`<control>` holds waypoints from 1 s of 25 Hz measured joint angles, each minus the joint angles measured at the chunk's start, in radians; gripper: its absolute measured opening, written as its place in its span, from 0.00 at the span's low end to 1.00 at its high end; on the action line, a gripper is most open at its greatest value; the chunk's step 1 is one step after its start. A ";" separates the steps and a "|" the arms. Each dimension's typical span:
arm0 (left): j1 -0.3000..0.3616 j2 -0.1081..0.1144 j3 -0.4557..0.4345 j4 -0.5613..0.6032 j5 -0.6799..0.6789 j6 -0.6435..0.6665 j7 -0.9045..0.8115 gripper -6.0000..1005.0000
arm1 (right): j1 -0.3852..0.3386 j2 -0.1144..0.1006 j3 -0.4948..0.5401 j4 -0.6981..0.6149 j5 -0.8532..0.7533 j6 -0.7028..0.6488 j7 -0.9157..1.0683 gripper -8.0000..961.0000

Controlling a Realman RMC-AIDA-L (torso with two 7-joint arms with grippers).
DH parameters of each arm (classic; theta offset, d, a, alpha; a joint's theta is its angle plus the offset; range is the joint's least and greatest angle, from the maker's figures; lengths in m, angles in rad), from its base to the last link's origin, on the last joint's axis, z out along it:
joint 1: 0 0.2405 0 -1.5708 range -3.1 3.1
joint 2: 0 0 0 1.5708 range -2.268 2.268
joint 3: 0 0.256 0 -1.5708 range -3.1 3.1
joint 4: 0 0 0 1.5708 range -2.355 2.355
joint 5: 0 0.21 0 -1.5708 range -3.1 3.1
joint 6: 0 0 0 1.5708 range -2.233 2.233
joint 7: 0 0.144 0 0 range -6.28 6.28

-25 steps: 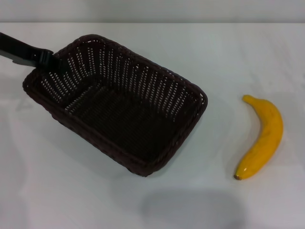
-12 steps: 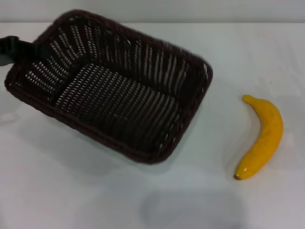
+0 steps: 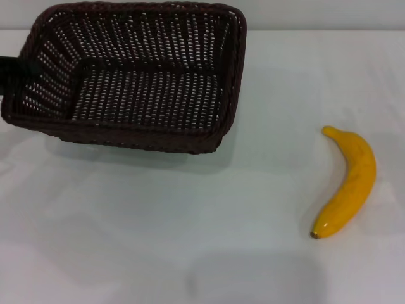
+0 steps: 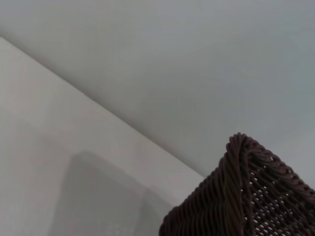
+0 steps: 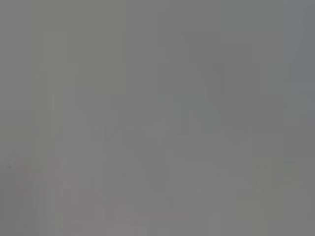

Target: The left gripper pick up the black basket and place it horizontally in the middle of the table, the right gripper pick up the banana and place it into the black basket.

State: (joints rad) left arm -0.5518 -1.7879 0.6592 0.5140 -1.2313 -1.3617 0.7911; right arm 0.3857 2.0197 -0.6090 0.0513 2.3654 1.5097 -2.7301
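Head view: left gripper (image 3: 14,68) at black basket (image 3: 136,95) rim

The basket (image 3: 136,76), in the upper left of the head view, is dark brown-black woven wicker, matt and rough, with slatted sides that let light through and a thick braided rim. The left wrist view shows one corner of it (image 4: 246,196) at the lower right, its twisted strands ribbed and faintly shiny. The banana (image 3: 348,183), at the right of the frame, has a smooth, glossy yellow-orange skin. The surface (image 3: 158,228) is plain white, smooth, with a soft sheen.
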 joint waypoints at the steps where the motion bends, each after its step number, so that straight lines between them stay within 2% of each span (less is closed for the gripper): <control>1: -0.001 -0.007 0.000 0.000 0.001 0.010 0.001 0.25 | 0.000 -0.001 0.000 -0.001 0.000 0.000 -0.001 0.88; 9: -0.050 -0.053 0.006 -0.025 0.006 0.144 -0.005 0.27 | 0.003 -0.002 -0.001 -0.015 0.000 -0.003 -0.008 0.88; 16: -0.078 -0.116 0.009 -0.040 0.020 0.223 -0.008 0.29 | 0.010 -0.003 -0.011 -0.034 0.000 -0.018 -0.009 0.88; 21: -0.092 -0.178 0.009 -0.027 0.031 0.270 -0.007 0.30 | 0.015 -0.003 -0.016 -0.043 0.000 -0.037 -0.009 0.88; 25: -0.104 -0.185 0.010 -0.041 0.044 0.305 -0.006 0.32 | 0.017 -0.003 -0.016 -0.058 0.000 -0.065 -0.010 0.88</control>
State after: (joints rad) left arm -0.6562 -1.9728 0.6695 0.4727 -1.1872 -1.0568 0.7853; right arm 0.4027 2.0166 -0.6246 -0.0071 2.3653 1.4445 -2.7397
